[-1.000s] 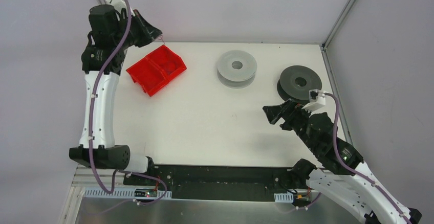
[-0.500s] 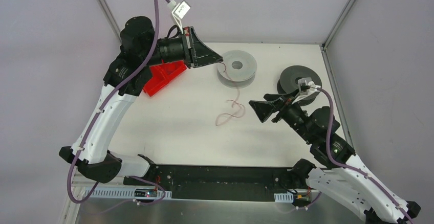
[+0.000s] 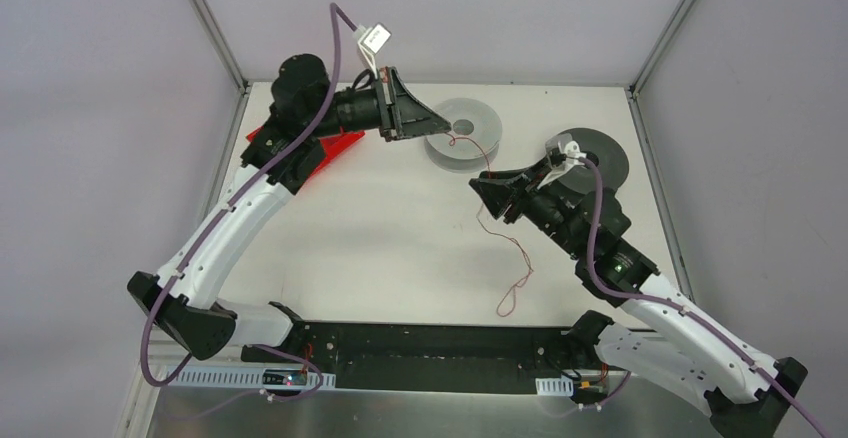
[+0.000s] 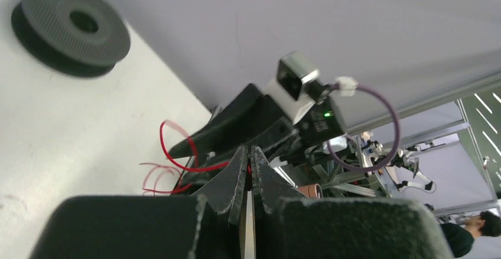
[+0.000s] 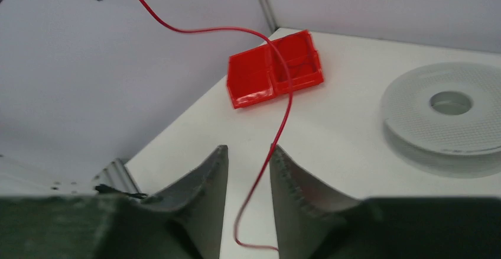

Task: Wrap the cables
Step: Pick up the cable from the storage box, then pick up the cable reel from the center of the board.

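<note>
Cable point(image 5: 289, 102): a single very thin red flexible wire, strung in the air between the two grippers, with its free tail hanging in loose waves above the white table surface point(image 3: 380, 248) in front of the right arm.

Left gripper point(image 3: 441, 130): raised above the table at the near-left edge of the light grey perforated plastic spool point(image 3: 462, 130). In the left wrist view the two fingertips are pressed together, and the red wire enters between them. The jaws are clamped on the cable.

Right gripper point(image 5: 248, 149): positioned near the table centre, pointing left, with the dark grey plastic spool point(image 4: 71, 25) just behind it. In the right wrist view the two fingers stand apart with a clear gap. The wire passes down through this gap close to the right-hand finger and curls below the fingertips. The gap is wider than the wire, so the wire is not pinched.

Cable routing, overhead view: from the left fingertips the wire arcs over the near edge of the light grey spool, drops to the right gripper's tips, then trails toward the near edge of the table.

Red two-compartment plastic tray point(image 5: 275, 70): at the far-left corner of the table, partly covered by the left arm in the overhead view
</note>
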Tool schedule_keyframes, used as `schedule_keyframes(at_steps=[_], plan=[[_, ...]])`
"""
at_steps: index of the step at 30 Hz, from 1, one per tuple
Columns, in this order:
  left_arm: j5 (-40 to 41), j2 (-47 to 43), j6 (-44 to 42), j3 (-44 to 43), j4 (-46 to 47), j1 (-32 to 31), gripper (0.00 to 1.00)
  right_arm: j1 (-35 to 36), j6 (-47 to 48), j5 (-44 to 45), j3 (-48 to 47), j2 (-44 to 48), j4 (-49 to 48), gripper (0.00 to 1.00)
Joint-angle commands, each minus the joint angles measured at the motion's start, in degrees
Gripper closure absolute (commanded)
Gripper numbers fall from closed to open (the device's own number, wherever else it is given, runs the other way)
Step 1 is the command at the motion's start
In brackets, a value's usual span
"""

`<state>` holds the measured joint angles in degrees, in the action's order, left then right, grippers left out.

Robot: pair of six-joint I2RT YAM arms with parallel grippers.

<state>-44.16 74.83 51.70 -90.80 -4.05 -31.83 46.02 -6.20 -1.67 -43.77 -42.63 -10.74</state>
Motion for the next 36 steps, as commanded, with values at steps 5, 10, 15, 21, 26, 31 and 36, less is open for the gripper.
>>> schedule_keyframes(at_steps=[5,10,15,21,26,31,36], plan=[[-0.28,-1.19,1.22,13.00,6.36,0.14,1.00,0.30,-0.62,9.71,7.77,3.63,-3.23,1.00],[7.96,0.67,-12.91,13.45,-6.48,0.57,0.53,0.29,-8.63,22.53,8.31,10.71,10.13,1.00],[26.04,4.67,-29.57,11.06,-15.29,0.12,0.37,0.28,-17.96,36.58,2.88,15.02,32.20,1.00],[40.16,15.37,-51.37,7.07,-15.35,-2.19,0.34,0.29,-18.84,36.90,1.38,19.03,37.28,1.00],[40.64,24.40,-70.19,4.24,-11.95,-3.68,0.34,0.23,-15.30,33.54,1.63,19.86,35.43,1.00],[40.86,30.72,-82.78,3.79,-7.24,-6.31,0.36,0.23,-15.03,36.12,0.73,19.32,36.75,1.00],[44.45,34.39,-92.22,6.70,2.87,-10.06,0.35,0.29,-13.51,37.53,0.96,20.67,36.23,1.00]])
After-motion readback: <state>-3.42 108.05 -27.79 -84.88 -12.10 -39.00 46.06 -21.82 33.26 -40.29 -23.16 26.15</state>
